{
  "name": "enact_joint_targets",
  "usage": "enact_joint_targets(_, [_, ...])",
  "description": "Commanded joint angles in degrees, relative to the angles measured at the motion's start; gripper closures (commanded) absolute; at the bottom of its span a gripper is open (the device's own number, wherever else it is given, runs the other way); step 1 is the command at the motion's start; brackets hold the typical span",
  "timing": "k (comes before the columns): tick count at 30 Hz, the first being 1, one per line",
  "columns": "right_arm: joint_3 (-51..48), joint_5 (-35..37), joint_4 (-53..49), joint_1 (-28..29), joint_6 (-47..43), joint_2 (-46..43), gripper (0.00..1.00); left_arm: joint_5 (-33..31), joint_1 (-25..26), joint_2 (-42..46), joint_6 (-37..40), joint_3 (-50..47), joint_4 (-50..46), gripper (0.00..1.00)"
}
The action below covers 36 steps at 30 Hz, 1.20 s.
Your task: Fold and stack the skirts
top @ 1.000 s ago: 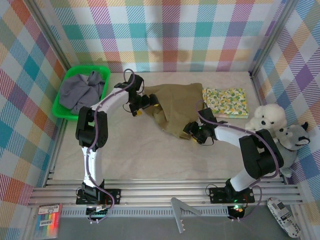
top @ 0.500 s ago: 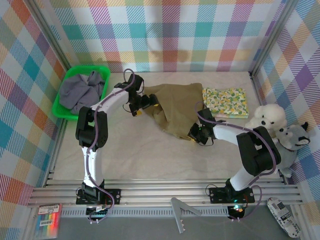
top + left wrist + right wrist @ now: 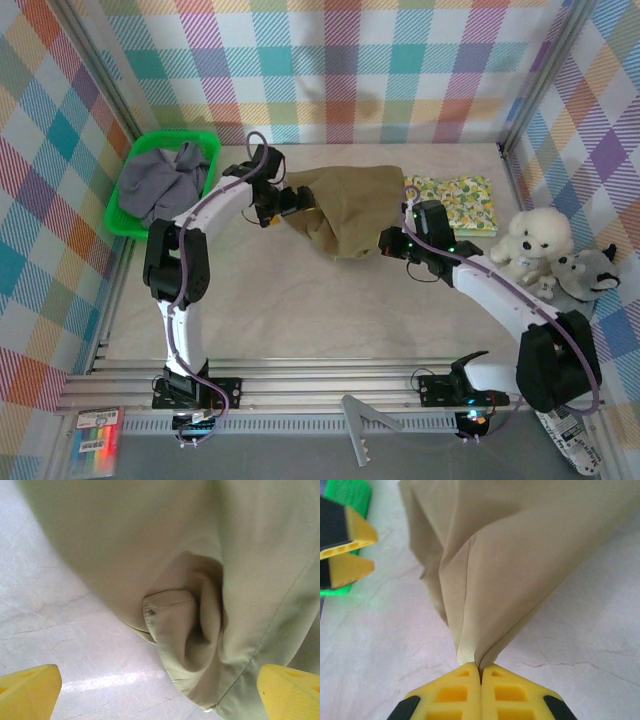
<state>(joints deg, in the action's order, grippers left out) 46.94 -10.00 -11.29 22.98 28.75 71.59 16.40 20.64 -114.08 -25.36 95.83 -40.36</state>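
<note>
Right gripper [image 3: 481,669] is clamped tight on a pinched fold at the near edge of the olive-brown skirt [image 3: 345,205]. The pads meet flush in the right wrist view, so how much cloth sits between them is hidden. The cloth tents away from the pinch and runs off the top and right of that frame. Left gripper [image 3: 157,692] is wide open and holds nothing. Just its two yellow tips show, in the bottom corners of the left wrist view, with a bunched hem of the olive-brown skirt between them; can't tell if the right-hand tip touches the cloth. The top view puts it at the skirt's left end, fingers hard to separate from the dark wrist. The skirt lies on the table [image 3: 280,300] toward the back wall, partly crumpled, true outline lost in the folds. Floral skirt [image 3: 465,200] is folded flat just right of it, near-left corner covered by the right arm [image 3: 490,290]; can't tell whether the two skirts touch. Grey-lavender skirt [image 3: 160,185] is heaped in the green basket [image 3: 120,195] at back left, lower part hidden by the basket wall. White plush toy [image 3: 540,238] and grey plush toy [image 3: 588,272] sit side by side at the right edge.
</note>
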Motion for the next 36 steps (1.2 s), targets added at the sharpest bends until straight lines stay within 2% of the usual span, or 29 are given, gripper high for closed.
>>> enact_joint_targets(1, [1.93, -4.06, -6.56, 0.32, -9.16, -1.44, 1.00, -0.28, 2.02, 2.20, 5.53, 3.92, -2.61, 0.00])
enact_joint_targets(7, [-4.02, -15.02, -5.24, 0.35, -7.05, 0.62, 1.00, -2.67, 7.18, -5.28, 10.06, 15.93, -10.80, 0.00])
enact_joint_targets(13, [-7.81, -14.07, -1.23, 0.40, -0.46, 4.15, 1.00, -9.02, 11.93, -20.85, 9.35, 33.18, -18.94, 0.00])
enact_joint_targets(15, [-8.43, -13.35, -0.80, 0.37, 0.31, 4.26, 1.00, -12.20, 12.49, -26.94, 7.34, 40.75, -23.36, 0.04])
enact_joint_targets(18, [-9.13, -11.71, -1.09, 0.35, 0.71, 3.82, 1.00, -14.36, 12.41, -32.92, 4.21, 47.10, -27.29, 0.22])
enact_joint_targets(20, [-9.39, -11.07, -1.42, 0.25, -0.33, 3.82, 1.00, -16.06, 12.01, -32.77, 2.00, 44.89, -27.04, 0.45])
enact_joint_targets(21, [-9.37, -10.71, -1.76, 0.31, -1.06, 4.11, 1.00, -16.67, 11.61, -31.39, 0.82, 41.29, -26.02, 0.53])
enact_joint_targets(22, [-9.26, -10.45, -2.06, 0.24, -1.77, 4.64, 1.00, -16.61, 11.09, -29.57, -0.19, 36.90, -24.05, 0.57])
enact_joint_targets(26, [-7.47, -13.46, -1.60, -0.12, -4.50, 8.51, 1.00, -14.12, 6.24, -16.50, -6.34, 10.59, -10.22, 0.62])
enact_joint_targets(29, [-4.48, -17.85, -1.52, -0.13, -6.65, 13.64, 1.00, -12.95, 2.12, -7.19, -8.49, -3.19, -4.26, 0.64])
enact_joint_targets(31, [-1.98, -19.96, -1.97, -0.15, -7.49, 17.13, 1.00, -11.07, 0.54, -2.95, -7.94, -7.87, -2.69, 0.63])
enact_joint_targets(34, [1.40, -25.35, -1.57, -0.04, -8.40, 22.07, 1.00, -6.70, 0.56, 1.23, -5.22, -8.11, -4.50, 0.59])
enact_joint_targets(36, [3.36, -28.46, -1.58, 0.11, -8.79, 24.82, 1.00, -6.31, 1.27, 3.54, -4.21, -6.38, -6.05, 0.51])
